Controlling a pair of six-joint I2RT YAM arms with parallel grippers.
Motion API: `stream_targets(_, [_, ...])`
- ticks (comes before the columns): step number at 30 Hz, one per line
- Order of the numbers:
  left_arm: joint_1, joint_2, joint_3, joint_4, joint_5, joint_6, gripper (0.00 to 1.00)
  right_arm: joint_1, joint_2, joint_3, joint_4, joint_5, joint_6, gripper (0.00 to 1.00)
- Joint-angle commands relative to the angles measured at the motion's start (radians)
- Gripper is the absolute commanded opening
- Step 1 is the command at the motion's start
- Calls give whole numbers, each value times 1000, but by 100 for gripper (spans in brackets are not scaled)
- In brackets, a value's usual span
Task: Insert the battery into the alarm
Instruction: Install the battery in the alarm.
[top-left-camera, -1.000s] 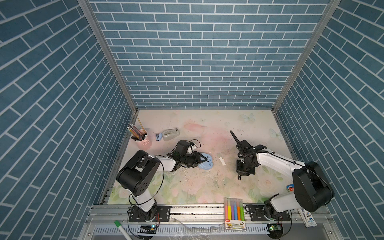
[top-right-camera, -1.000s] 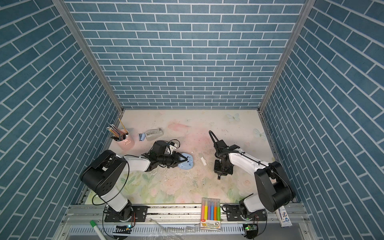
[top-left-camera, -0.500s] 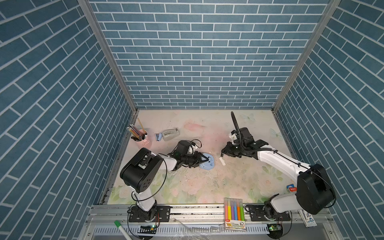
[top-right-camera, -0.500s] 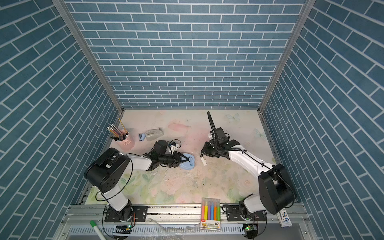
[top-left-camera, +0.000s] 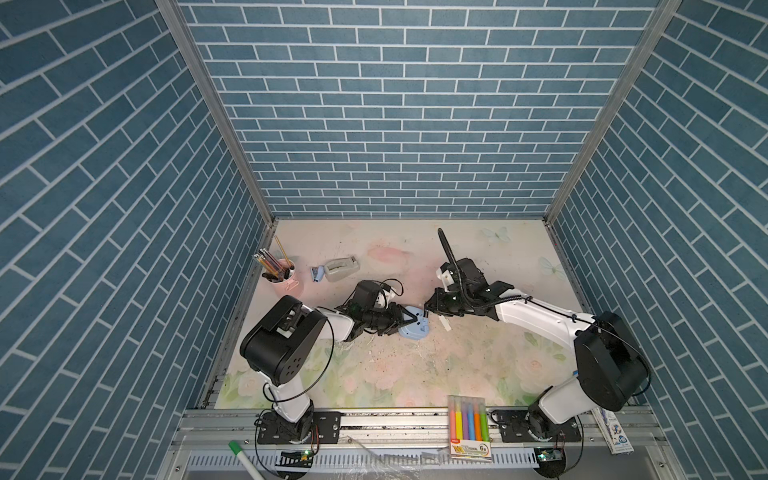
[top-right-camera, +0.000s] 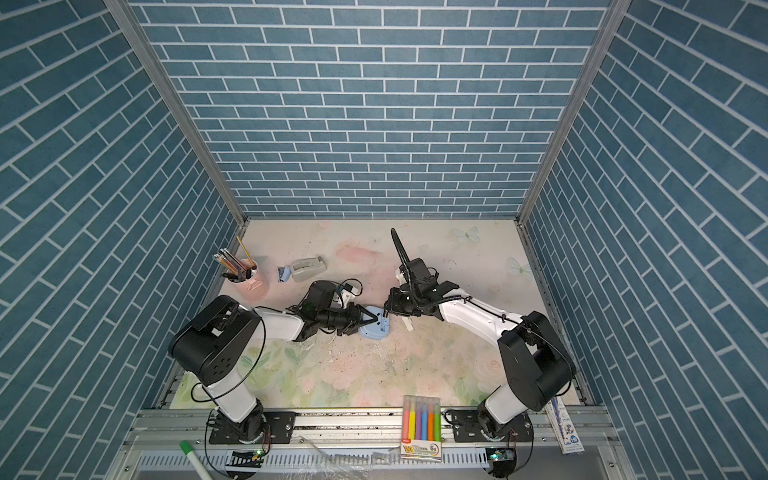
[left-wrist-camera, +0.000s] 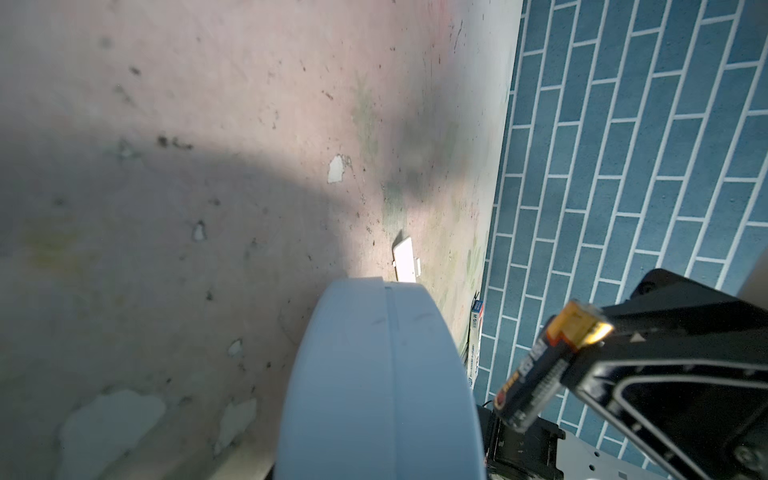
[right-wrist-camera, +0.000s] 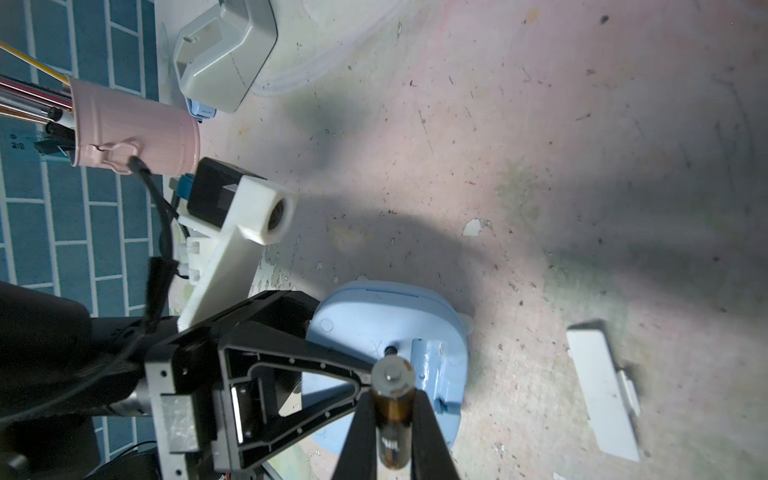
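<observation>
- Battery (right-wrist-camera: 392, 419): pinched between my right gripper's (top-left-camera: 427, 311) closed fingers, its end just over the alarm's (right-wrist-camera: 365, 320) back and beside the open slot (right-wrist-camera: 430, 365); not yet in.
- Alarm: clamped by its edge in my left gripper (top-left-camera: 409, 321), jaws tight on it, back turned toward the battery.
- Lid (right-wrist-camera: 602, 395): white, flat on the table (top-left-camera: 374, 374), near the alarm but apart.
- Dispenser (top-left-camera: 340, 268) and pink cup (top-left-camera: 284, 274): well apart, toward the left wall.

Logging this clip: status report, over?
Left tool shut on alarm. Right tool shut on battery, at open compartment, not in. Cover lies aside.
</observation>
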Motion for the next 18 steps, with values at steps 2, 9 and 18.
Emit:
stream_targets(2, [4, 26, -4, -56, -18, 13, 0, 5, 29, -18, 31, 17, 24, 0])
stream_targets(9, [4, 29, -4, -49, -16, 12, 0, 14, 57, -32, 56, 2, 31, 0])
stream_targets(18, [4, 36, -3, -43, -13, 10, 0, 34, 98, -33, 76, -2, 38, 0])
